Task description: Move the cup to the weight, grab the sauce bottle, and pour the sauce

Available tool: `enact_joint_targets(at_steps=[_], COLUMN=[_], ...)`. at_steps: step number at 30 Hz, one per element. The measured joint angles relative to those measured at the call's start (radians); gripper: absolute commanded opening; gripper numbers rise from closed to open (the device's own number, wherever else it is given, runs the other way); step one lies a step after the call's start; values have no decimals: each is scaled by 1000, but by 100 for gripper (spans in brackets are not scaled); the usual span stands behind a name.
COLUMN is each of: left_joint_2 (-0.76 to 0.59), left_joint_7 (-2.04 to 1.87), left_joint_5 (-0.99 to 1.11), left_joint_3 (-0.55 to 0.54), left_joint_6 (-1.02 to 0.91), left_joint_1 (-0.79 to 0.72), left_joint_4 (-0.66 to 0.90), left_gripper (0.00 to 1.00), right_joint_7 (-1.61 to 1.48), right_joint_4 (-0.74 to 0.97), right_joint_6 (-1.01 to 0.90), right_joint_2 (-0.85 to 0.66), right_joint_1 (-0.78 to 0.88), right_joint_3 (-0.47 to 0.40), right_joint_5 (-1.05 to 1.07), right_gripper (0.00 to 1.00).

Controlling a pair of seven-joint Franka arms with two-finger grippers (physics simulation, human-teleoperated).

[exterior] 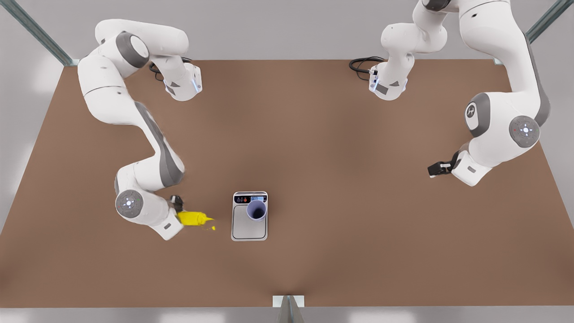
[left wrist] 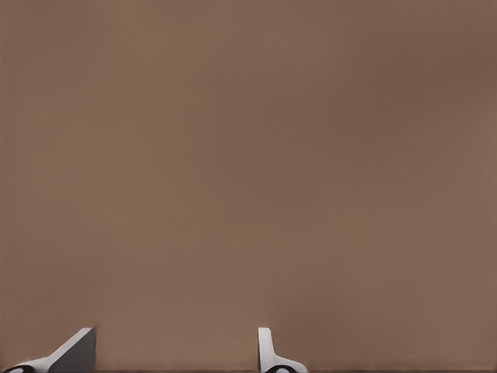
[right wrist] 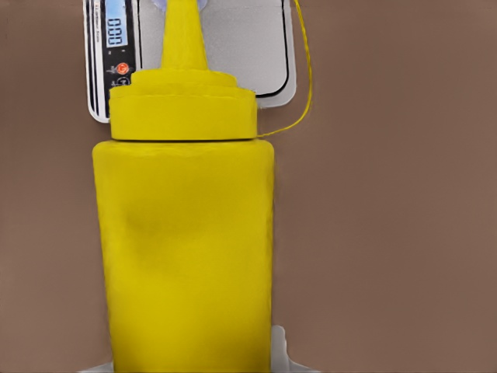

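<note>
The yellow sauce bottle [exterior: 193,218] lies nearly level above the table, its nozzle pointing toward the weight [exterior: 249,228]. My right gripper [exterior: 180,214], at the front view's left, is shut on the bottle's base. In the right wrist view the bottle [right wrist: 186,249] points at the weight [right wrist: 260,47], and the cap's thin yellow strap curves past the weight's edge. The lavender cup [exterior: 257,210] stands upright on the weight's steel plate. My left gripper [exterior: 436,169] waits open at the front view's right, its fingers [left wrist: 268,353] over bare table.
The brown table [exterior: 341,188] stretches wide around the weight. Both arm bases and black cables [exterior: 363,65] sit at the far edge. A metal bracket [exterior: 288,303] stands at the near edge.
</note>
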Motion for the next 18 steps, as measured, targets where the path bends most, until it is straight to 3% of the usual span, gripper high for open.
enact_joint_targets(at_steps=[4,9,12,18], left_joint_2=[30,47,48,59], left_joint_7=[-11,-6,-7,-18], left_joint_5=[0,0,-1,-3], left_joint_3=[-3,-5,-5,-3], left_joint_6=[-1,8,6,-3], left_joint_1=[0,-14,-16,-36], left_joint_4=[-4,-9,-6,6], left_gripper=[100,100,100,100], right_joint_7=[-400,-677,-900,-1043], right_joint_4=[-69,-103,-218,-308], right_joint_6=[68,54,56,-53], right_joint_2=[1,82,84,108], right_joint_1=[-22,-110,-172,-256], right_joint_3=[-147,-153,-154,-154], right_joint_5=[454,702,953,1115], right_gripper=[53,53,53,54])
